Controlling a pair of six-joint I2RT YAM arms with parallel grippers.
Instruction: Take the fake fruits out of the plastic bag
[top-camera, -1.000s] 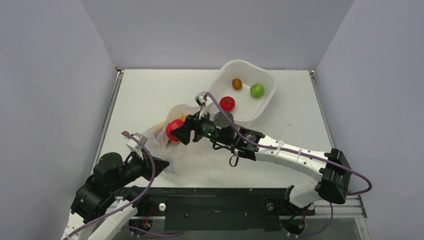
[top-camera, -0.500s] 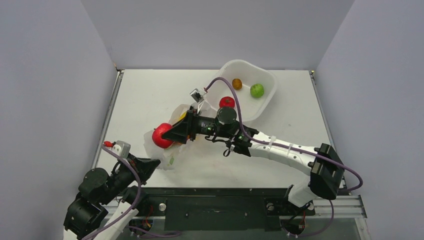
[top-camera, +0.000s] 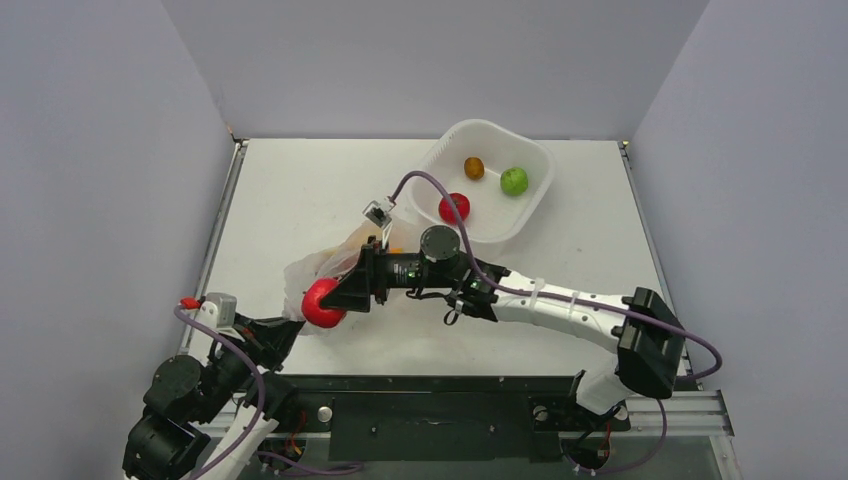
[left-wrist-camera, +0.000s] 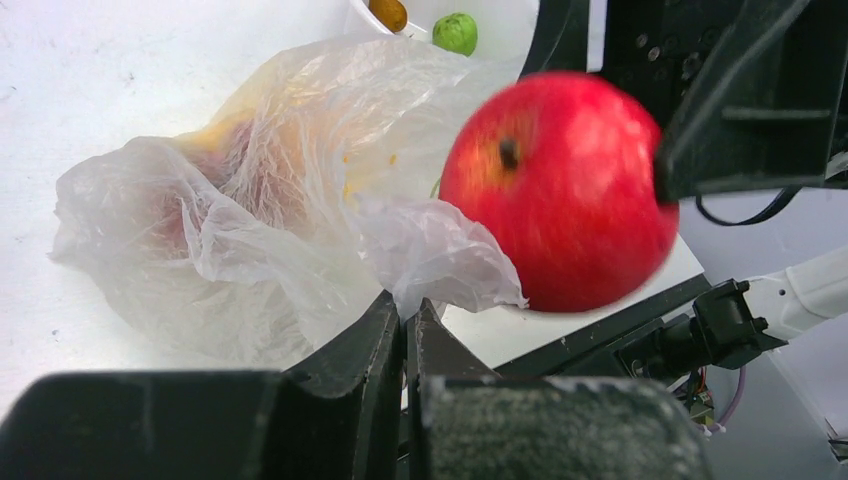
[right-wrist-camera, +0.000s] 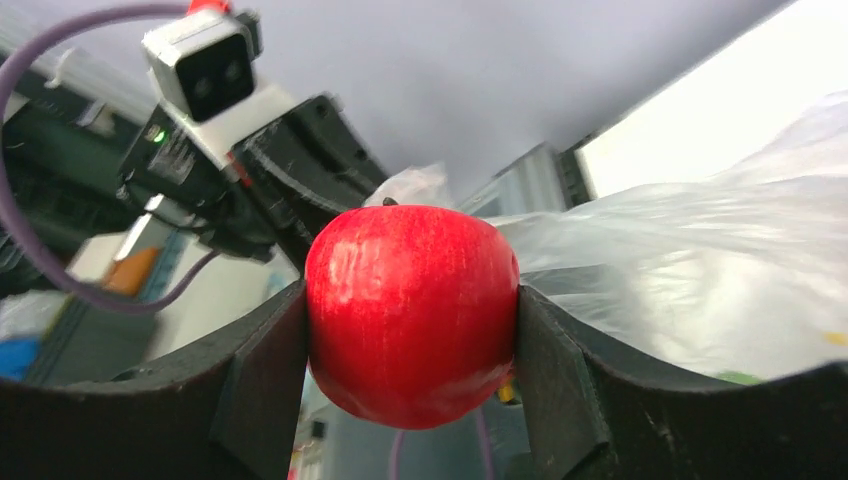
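Note:
A glossy red round fruit (top-camera: 322, 303) sits between the fingers of my right gripper (top-camera: 332, 298), which is shut on it near the table's front left. It shows large in the left wrist view (left-wrist-camera: 560, 190) and in the right wrist view (right-wrist-camera: 410, 310), outside the plastic bag (top-camera: 335, 262). My left gripper (left-wrist-camera: 410, 305) is shut on a fold of the bag's thin edge (left-wrist-camera: 430, 265), just in front of the red fruit. Through the crinkly bag (left-wrist-camera: 250, 220) I see blurred reddish and orange-yellow shapes (left-wrist-camera: 250, 170) still inside.
A white rigid tub (top-camera: 490, 133) stands at the back right with a red fruit (top-camera: 454, 207), a green apple (top-camera: 514, 181) and a small brown fruit (top-camera: 474, 167) in it. The black front rail (top-camera: 430, 400) runs along the table's front edge.
My right gripper has carried the red fruit left and toward the front edge, out of the bag. My left arm has drawn back toward the near left, pulling the bag's edge along.

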